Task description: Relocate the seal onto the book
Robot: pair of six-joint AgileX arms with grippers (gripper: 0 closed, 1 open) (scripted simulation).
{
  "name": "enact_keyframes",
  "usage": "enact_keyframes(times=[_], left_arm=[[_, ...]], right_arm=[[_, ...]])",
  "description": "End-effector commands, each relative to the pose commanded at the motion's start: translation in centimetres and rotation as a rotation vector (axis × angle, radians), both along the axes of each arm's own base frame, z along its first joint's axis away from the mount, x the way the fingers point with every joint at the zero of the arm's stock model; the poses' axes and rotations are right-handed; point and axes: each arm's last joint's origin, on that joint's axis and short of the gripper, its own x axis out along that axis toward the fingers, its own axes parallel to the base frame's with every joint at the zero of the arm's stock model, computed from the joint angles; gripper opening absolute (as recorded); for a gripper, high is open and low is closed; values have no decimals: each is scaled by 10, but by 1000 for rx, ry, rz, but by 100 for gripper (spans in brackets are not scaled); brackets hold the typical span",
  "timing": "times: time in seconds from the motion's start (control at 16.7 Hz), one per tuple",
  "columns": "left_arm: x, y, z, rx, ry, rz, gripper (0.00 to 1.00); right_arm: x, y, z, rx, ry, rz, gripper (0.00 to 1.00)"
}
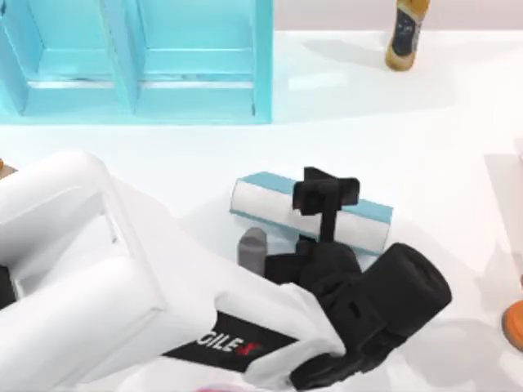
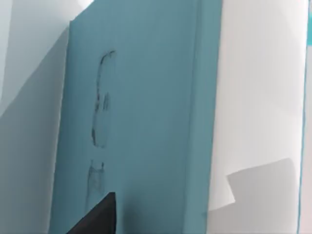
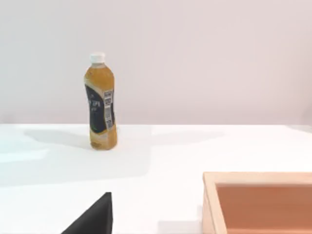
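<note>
The book [image 1: 372,214] is a flat teal-blue hardcover with white page edges, tilted up on its edge at the table's middle. My left arm reaches in from the left, and its black gripper [image 1: 327,194] hangs right over the book. In the left wrist view the book's plain cover [image 2: 146,122] is very close, with one dark fingertip [image 2: 100,214] at the picture's edge. The seal is hidden. In the right wrist view, a dark fingertip [image 3: 95,217] of my parked right gripper shows above the bare table.
A light-blue shelf unit [image 1: 139,65] stands at the back left. A bottle of amber drink [image 1: 406,33] [image 3: 101,105] is upright at the back right. A wooden box [image 3: 258,200] and an orange object [image 1: 515,322] sit at the right.
</note>
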Motion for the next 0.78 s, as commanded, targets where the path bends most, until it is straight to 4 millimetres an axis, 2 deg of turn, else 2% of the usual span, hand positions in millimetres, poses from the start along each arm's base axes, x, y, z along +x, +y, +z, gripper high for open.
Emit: enact_keyframes(times=[0.24, 0.42, 0.6, 0.78], left_arm=[[-1, 0, -1, 3, 2, -1, 100], [-8, -5, 0, -18, 4, 1, 100], [-27, -14, -1, -53, 17, 3, 100], [-55, -21, -4, -74, 37, 6, 100]], right_arm=[[0, 0, 0, 0, 0, 0, 100], [0, 0, 0, 0, 0, 0, 100], [0, 0, 0, 0, 0, 0, 100], [0, 0, 0, 0, 0, 0, 100]])
